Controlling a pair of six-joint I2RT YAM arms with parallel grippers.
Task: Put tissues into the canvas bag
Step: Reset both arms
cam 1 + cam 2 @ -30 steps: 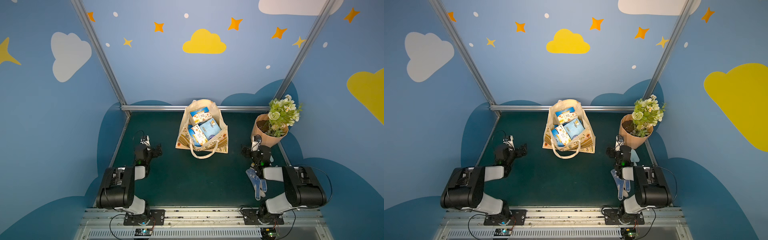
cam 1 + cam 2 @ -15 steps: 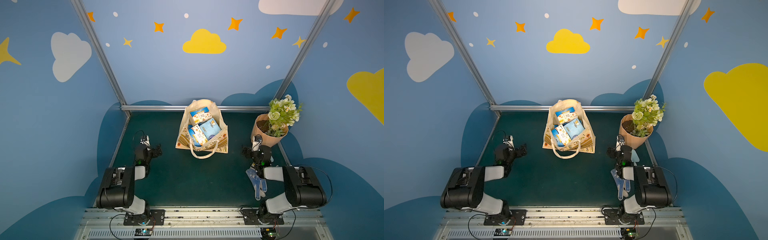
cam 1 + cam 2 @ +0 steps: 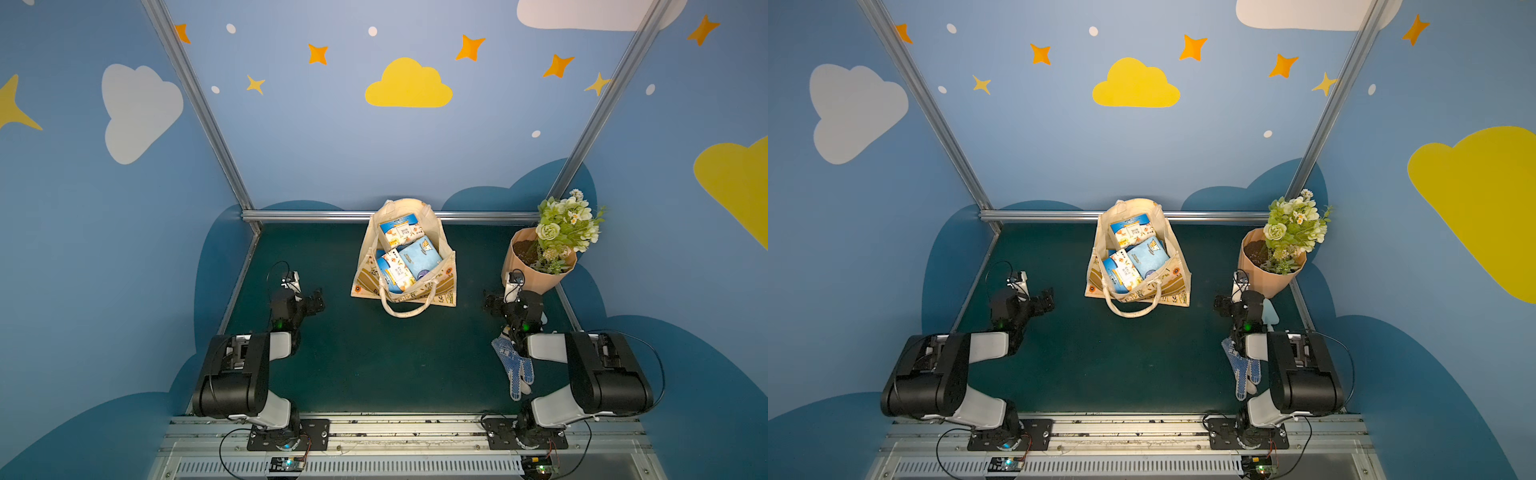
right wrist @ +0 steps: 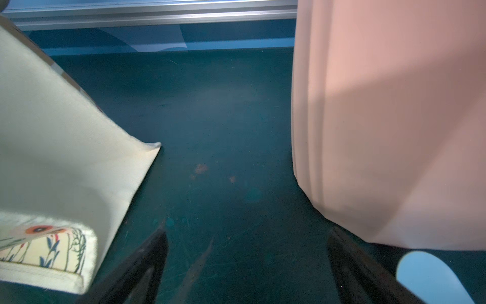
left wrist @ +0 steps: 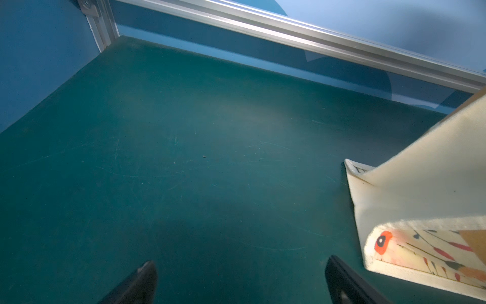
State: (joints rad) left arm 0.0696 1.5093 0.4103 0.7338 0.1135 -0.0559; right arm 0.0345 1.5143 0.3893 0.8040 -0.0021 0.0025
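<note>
The cream canvas bag (image 3: 441,286) (image 3: 1174,286) stands open at the back middle of the green mat in both top views. Several blue and white tissues (image 3: 419,255) (image 3: 1150,254) lie inside it. My left gripper (image 3: 314,301) (image 3: 1045,300) hovers above the mat to the left of the bag, open and empty. In the left wrist view the left gripper (image 5: 240,276) has only bare mat between its fingers, with a bag corner (image 5: 420,184) beside it. My right gripper (image 3: 491,303) (image 4: 247,252) sits open and empty between the bag (image 4: 65,158) and the pot.
A peach ribbed flower pot (image 3: 536,272) (image 4: 394,131) with green flowers stands at the back right, close to my right gripper. A blue-dotted white glove (image 3: 514,368) (image 3: 1242,369) lies beside the right arm. A pale blue rounded object (image 4: 431,276) lies by the pot's foot.
</note>
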